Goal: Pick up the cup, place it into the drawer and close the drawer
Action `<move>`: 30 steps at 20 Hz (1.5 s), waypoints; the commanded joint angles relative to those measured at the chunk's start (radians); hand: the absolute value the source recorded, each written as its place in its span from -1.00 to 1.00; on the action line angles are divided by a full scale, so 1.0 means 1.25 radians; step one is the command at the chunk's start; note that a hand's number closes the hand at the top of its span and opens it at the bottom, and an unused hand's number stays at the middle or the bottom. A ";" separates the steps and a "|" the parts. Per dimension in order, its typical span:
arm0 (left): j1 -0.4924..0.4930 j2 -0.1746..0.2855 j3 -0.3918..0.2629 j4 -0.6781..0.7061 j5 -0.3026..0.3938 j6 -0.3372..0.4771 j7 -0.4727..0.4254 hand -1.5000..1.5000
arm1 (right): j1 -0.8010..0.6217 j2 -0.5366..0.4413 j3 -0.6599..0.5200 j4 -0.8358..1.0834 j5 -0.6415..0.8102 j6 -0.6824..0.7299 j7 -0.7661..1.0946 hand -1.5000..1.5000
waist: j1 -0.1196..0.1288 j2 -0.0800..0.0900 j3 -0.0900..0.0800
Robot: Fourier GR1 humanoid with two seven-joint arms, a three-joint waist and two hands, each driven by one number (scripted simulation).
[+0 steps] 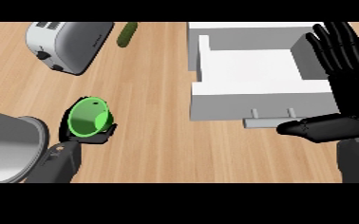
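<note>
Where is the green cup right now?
In the head view, the green cup is at the lower left, held in the left hand. It is below the toaster, beside a grey pot and well left of the open drawer.

Wooden counter (154, 123) carries a toaster (68, 45), perhaps a cucumber (129, 33), and a drawer (259, 105).

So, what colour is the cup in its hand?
The cup is bright green, clearest in the head view, held in the left hand.
</note>
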 commanded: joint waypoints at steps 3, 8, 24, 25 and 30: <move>-0.014 -0.091 0.049 -0.033 0.049 0.069 -0.125 1.00 | -0.004 -0.001 -0.003 -0.002 0.000 -0.009 0.022 -1.00 | 0.008 -0.005 0.002; -0.085 -0.098 0.004 -0.104 0.029 0.064 -0.025 1.00 | 0.040 0.017 0.014 -0.013 0.033 -0.014 -0.013 -1.00 | 0.013 -0.008 0.003; -0.364 -0.179 -0.201 -0.425 0.093 0.291 0.507 1.00 | 0.014 -0.011 -0.015 0.018 0.018 0.009 -0.028 -1.00 | 0.009 -0.011 0.004; -0.360 -0.179 -0.208 -0.473 0.089 0.298 0.521 1.00 | 0.052 0.021 0.022 -0.019 0.060 -0.019 -0.024 -1.00 | 0.013 -0.012 0.004; -0.535 -0.180 -0.244 -0.350 0.105 0.423 0.598 1.00 | 0.004 0.018 0.008 0.001 0.042 -0.025 -0.016 -1.00 | -0.004 -0.005 0.004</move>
